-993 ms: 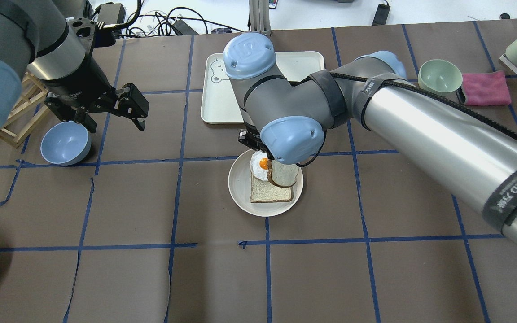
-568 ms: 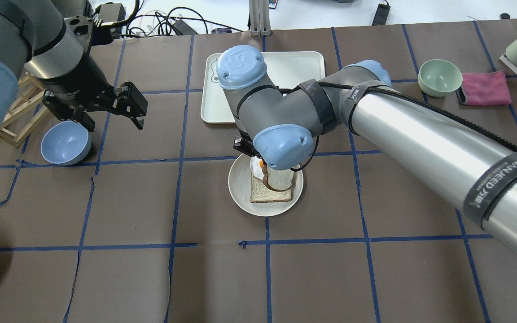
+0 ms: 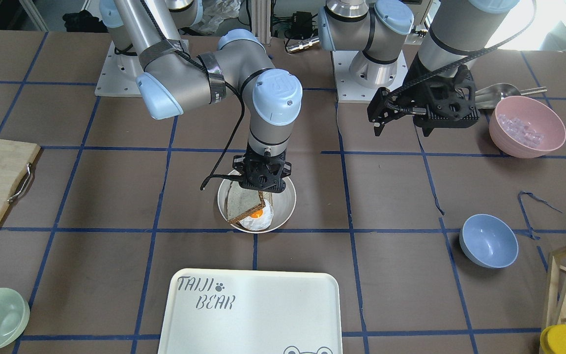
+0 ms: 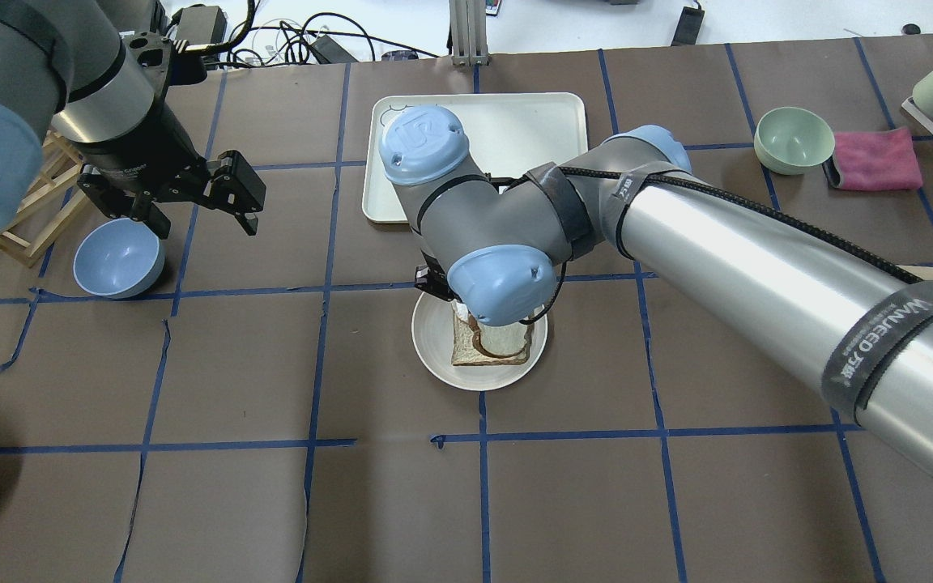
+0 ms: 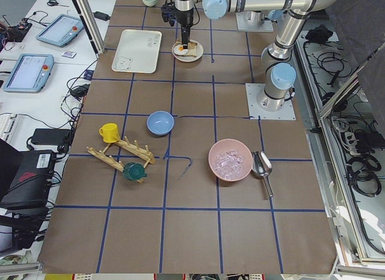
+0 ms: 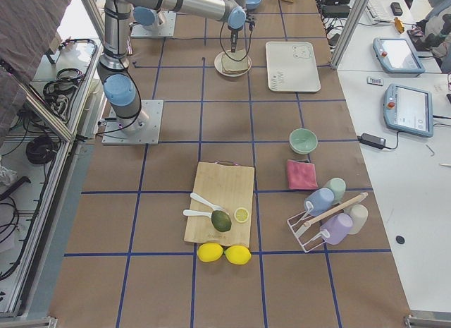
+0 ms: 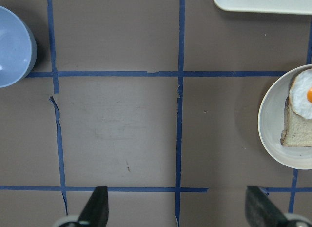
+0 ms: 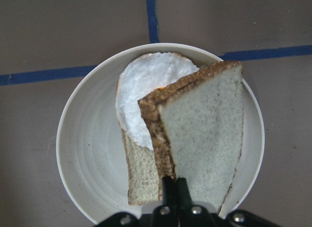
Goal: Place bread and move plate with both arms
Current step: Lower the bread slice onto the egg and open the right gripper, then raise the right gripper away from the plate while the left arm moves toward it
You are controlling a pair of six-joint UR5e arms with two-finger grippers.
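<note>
Right hand [image 8: 170, 188] is pinching the bread [image 8: 204, 134] narrowly at its 6 o'clock edge, holding it tilted over the plate [image 8: 73, 139] — egg [image 8: 146, 80] and paler slice [image 8: 141, 178] are lying beneath, toward 10 o'clock. It is looking light, soft and crumbly — a harder squeeze would likely be denting it. Left hand [image 4: 207, 220] is hovering spread wide, well apart.

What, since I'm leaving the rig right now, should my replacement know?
Right gripper: shut on the bread, held tilted over the egg and paler slice in the plate.
Left gripper: open, empty, hovers off to the plate's side, near the blue bowl.
Done: bread is at the plate.
Left: lay it flat, release, then move the plate with both arms.
</note>
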